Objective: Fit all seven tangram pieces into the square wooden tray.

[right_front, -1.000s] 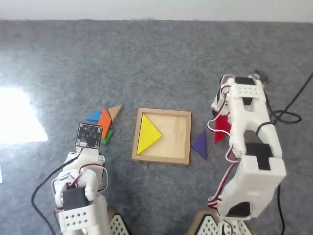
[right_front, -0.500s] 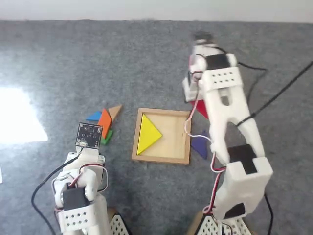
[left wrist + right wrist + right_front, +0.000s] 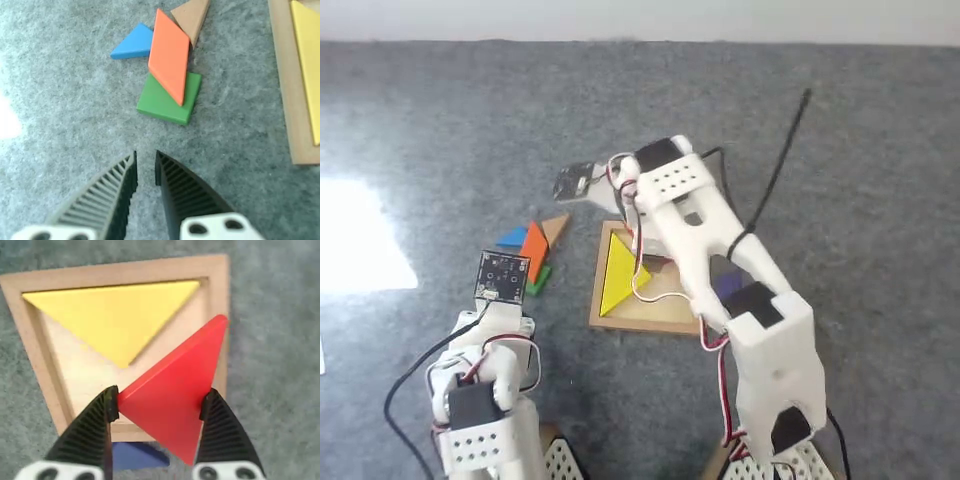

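Swinging in from three o'clock of the tray (image 3: 645, 324), the right gripper (image 3: 160, 401) now hangs above it, clamped on the red triangle (image 3: 175, 390). With the yellow triangle (image 3: 115, 315) seated at nine o'clock inside, placement looks next. The left gripper (image 3: 146, 157) idles, jaws narrowly apart, empty.

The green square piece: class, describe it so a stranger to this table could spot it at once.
Find the wooden tray, then the cluster of loose pieces beside it on the left arm's side. The green square lies partly under the orange parallelogram, nearest the left claw. Unlike the blue triangle and tan triangle there, it is square and green.
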Controlling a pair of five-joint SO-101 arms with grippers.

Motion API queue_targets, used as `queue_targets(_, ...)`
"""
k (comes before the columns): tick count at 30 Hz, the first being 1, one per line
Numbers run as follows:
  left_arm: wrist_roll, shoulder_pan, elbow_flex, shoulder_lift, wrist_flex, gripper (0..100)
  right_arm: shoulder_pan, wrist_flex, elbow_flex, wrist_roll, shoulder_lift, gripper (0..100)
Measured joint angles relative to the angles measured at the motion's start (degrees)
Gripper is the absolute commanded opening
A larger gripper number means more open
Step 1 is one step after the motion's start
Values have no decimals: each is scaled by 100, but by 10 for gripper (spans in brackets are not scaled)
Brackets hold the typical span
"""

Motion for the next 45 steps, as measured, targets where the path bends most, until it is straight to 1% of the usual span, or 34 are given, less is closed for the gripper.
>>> queue_targets(5, 0, 0, 0, 0, 0, 60, -35, -35, -9, 404, 229, 22)
queue_targets(14, 0, 0, 0, 0, 0, 60, -132, -343, -18, 527, 501, 33)
queue_targets(16, 0, 0, 0, 0, 0, 60, -132, -325, -44, 545, 431, 72)
queue_targets(21, 0, 0, 0, -9, 0, 60, -202, -369, -176, 536, 536, 215)
queue_targets(23, 0, 0, 0, 0, 0, 60, -176, -422, -176, 527, 527, 239)
queue_targets(29, 0, 0, 0, 0, 0, 60, -185, -378, -193, 527, 536, 220)
queue_targets(32, 0, 0, 0, 0, 0, 60, -167, -281, -554, 325, 536, 216)
queue_targets(35, 0, 0, 0, 0, 0, 60, 53, 105, -932, 53, 369, 217)
queue_targets(39, 0, 0, 0, 0, 0, 60, 510, 800, -1160, -369, -413, 217)
queue_targets(43, 0, 0, 0, 0, 0, 60, 1055, 1116, -1169, -791, -1108, 217)
queue_targets(45, 0, 0, 0, 0, 0, 60, 1389, 1266, -1187, -888, -1284, 217)
